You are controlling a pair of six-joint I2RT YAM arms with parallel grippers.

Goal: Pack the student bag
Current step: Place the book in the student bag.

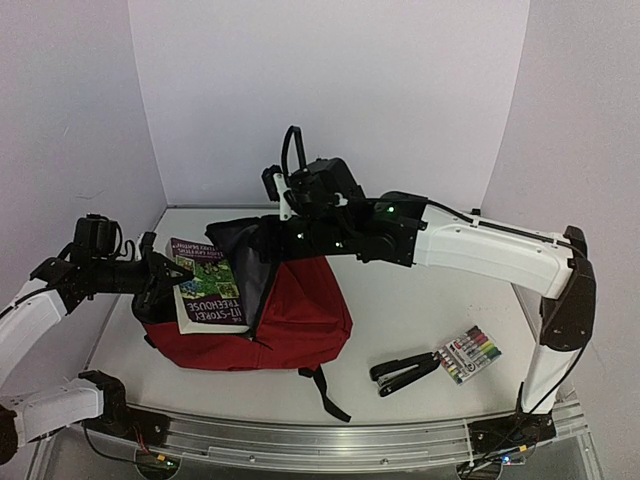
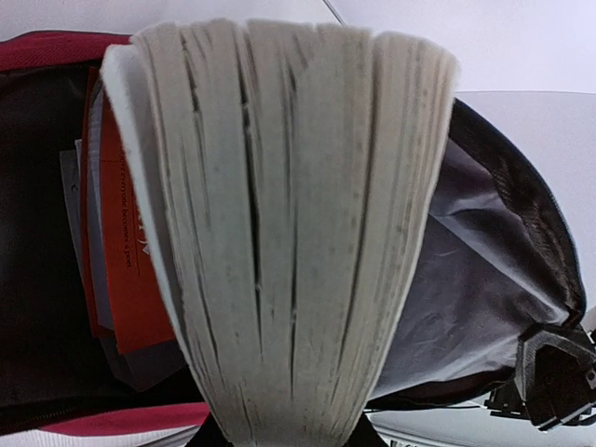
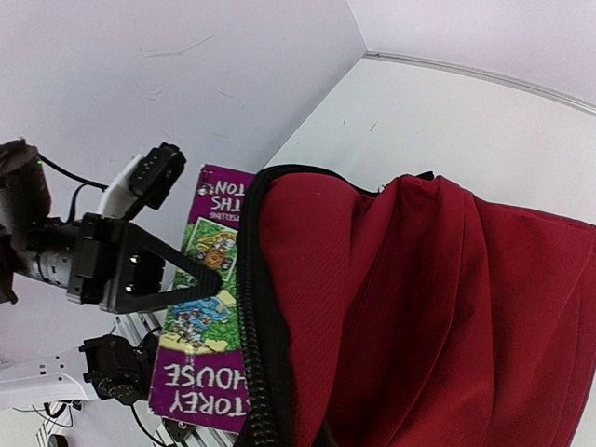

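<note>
Subject: the red bag (image 1: 300,320) lies on its back at the left-centre of the desk (image 1: 420,290), its mouth turned toward the left arm and its straps trailing toward the near edge. The upper edge of the opening is lifted; the right claw (image 1: 280,222) sits at that edge, closed right down, and appears to be pinching the fabric to keep the mouth wide, though the contact itself is not plainly shown. Inside, against the grey lining (image 2: 466,279), an orange booklet (image 2: 126,270) is already stowed. The left claw (image 1: 165,280) is clamped on a thick paperback book (image 1: 205,290), jaws parted only by the book's thickness, with the book's far end at the mouth of the bag and most of the book outside. Step in hand, as judged: feeding the book into the main compartment. The next move calls for pushing it straight in alongside the booklet, keeping the mouth held up and clearing the zip. A stapler (image 1: 403,373) and a pack of markers (image 1: 468,352) lie well apart to the right, not yet packed. Legible writing: the book's cover reads "STOREY TREEHOUSE"; the number before it cannot be made out. The booklet's print and the marker pack's label are too small to read.
</note>
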